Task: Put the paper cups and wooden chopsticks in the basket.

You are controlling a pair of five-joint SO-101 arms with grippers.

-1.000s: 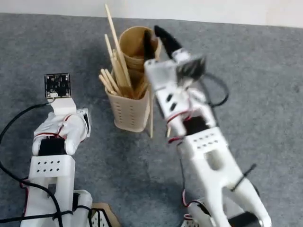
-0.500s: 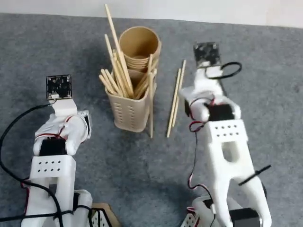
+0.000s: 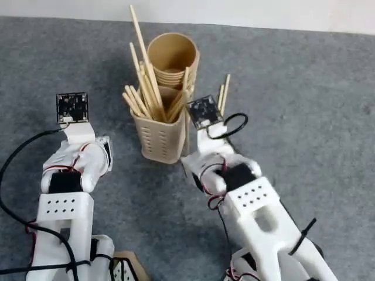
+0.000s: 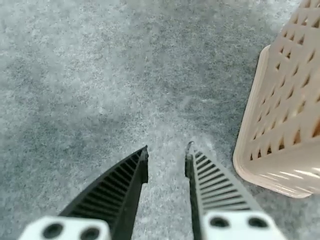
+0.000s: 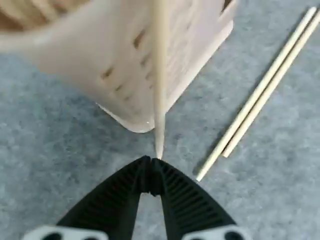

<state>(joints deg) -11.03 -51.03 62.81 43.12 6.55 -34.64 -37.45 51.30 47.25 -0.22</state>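
Observation:
A beige perforated basket [image 3: 158,139] stands on the grey mat and holds stacked paper cups [image 3: 172,56] and several wooden chopsticks [image 3: 142,88]. One chopstick [image 5: 159,75] leans against the basket's outer wall [image 5: 125,65], its lower end on the mat right at the tips of my right gripper [image 5: 150,161], which is shut. Two more chopsticks [image 5: 265,90] [image 3: 224,86] lie side by side on the mat beside the basket, partly under the right arm in the high view. My left gripper [image 4: 166,150] is open and empty, low over the mat beside the basket [image 4: 285,115].
The grey mat [image 3: 328,117] is bare to the right of the right arm and to the left of the left arm [image 3: 73,152]. A pale wall edge [image 3: 263,12] runs along the far side.
The right arm left the cups, swung out to the right, then came back low to the basket's side. Two chopsticks on the mat came into sight. The left arm stayed still.

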